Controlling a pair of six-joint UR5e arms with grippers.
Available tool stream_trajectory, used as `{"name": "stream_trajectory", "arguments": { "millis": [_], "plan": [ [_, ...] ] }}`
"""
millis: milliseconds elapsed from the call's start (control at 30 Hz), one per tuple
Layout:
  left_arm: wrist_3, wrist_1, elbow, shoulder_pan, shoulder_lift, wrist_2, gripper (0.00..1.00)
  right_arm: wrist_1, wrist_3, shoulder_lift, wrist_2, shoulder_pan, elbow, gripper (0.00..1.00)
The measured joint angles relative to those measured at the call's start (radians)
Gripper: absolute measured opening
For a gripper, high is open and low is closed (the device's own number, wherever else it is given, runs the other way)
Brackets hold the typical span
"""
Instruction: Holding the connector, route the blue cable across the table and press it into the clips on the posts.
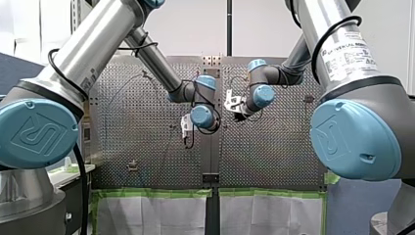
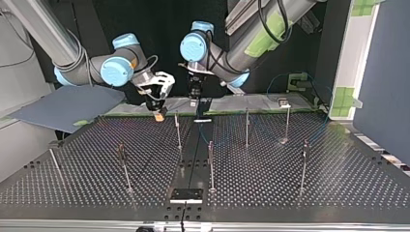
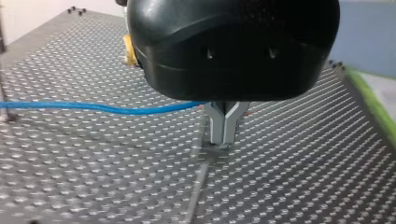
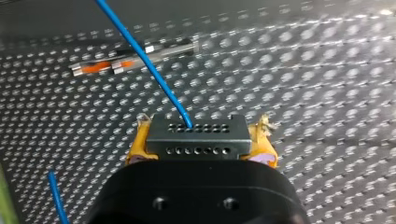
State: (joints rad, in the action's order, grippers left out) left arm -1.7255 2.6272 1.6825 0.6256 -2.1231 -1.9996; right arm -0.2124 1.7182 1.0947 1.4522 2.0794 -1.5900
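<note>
Clamped dark grey perforated connector block (image 4: 197, 133) between right hand (image 4: 201, 148) yellow pads (image 4: 135, 148) to steer thin blue cable (image 4: 142, 58); held left hand (image 3: 224, 133) closed tight beside cable, low over perforated metal counter (image 3: 93, 168), grasp unclear.

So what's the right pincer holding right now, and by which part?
My right pincer holds the grey connector by its two sides, between the yellow pads; the blue cable runs out of its face.

in the top view my left gripper (image 2: 196, 96) hangs at twelve o'clock, pointing straight down, its metal fingers (image 3: 224, 128) pressed together at the tips. my right gripper (image 2: 157, 104), at its nine o'clock, tilts toward five o'clock, yellow pads (image 4: 136, 150) clamped on the connector (image 4: 198, 135).
</note>
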Motion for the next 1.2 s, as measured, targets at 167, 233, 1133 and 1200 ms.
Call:
{"name": "stream_trajectory", "arguments": {
  "millis": [167, 233, 1133, 1200],
  "plan": [
    [-0.011, -0.045, 0.011, -0.003, -0.040, 0.029, 0.00, -0.013, -0.004, -0.003, 0.001, -0.011, -0.038, 0.00],
    [-0.013, -0.062, 0.012, -0.004, -0.046, 0.041, 0.00, -0.020, -0.005, -0.004, 0.001, -0.015, -0.044, 0.00],
    [-0.037, -0.124, -0.054, -0.095, -0.051, 0.167, 0.00, -0.102, 0.008, -0.055, -0.051, -0.093, -0.040, 0.00],
    [-0.037, -0.107, -0.055, -0.092, -0.051, 0.169, 0.00, -0.104, 0.010, -0.055, -0.062, -0.098, -0.036, 0.00]
  ]
}}
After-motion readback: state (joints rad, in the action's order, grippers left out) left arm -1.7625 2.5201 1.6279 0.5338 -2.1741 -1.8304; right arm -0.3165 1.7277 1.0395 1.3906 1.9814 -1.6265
